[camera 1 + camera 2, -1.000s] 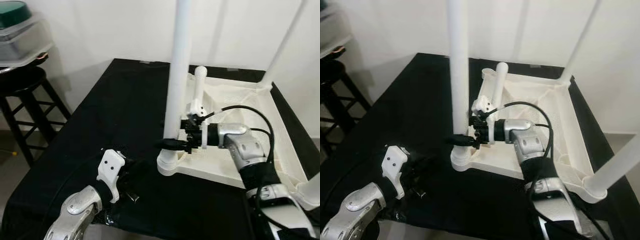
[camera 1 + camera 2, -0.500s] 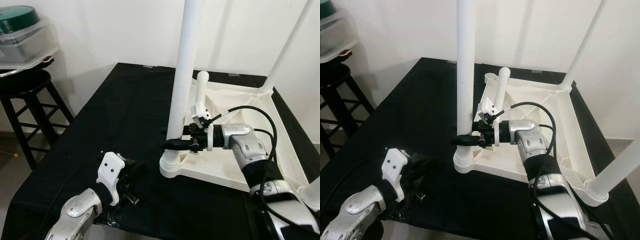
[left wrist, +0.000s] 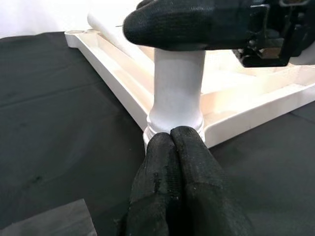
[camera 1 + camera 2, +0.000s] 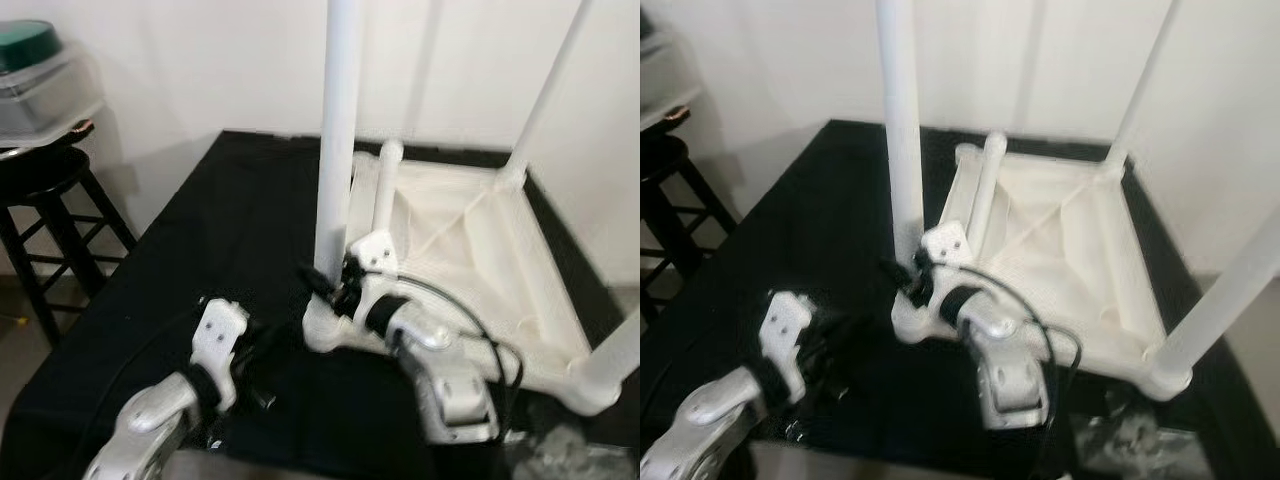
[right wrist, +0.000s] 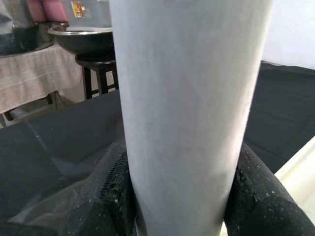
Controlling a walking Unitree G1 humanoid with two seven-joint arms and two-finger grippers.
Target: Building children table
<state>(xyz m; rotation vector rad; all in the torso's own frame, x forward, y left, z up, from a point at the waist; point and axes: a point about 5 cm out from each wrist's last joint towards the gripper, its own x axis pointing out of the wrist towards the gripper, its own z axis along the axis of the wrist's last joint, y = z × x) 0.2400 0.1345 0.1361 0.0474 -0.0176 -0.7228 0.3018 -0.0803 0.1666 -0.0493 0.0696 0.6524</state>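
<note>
Right pincer (image 4: 322,281) has drawn in closer, pinching the near leg (image 4: 337,150) upright in the upturned white table (image 4: 470,250) on the black tabletop (image 4: 230,220); three legs seated, one loose leg (image 4: 384,185) left; left pincer (image 3: 179,140) pressed together.

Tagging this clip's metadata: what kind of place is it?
Probably a room in a home, set up as an assembly spot. A black-covered table against a plain white wall holds an upturned white children's table; a black wooden stool beside it carries storage bins.

Black stool (image 4: 50,190) bearing perhaps a tub (image 4: 40,75).
</note>
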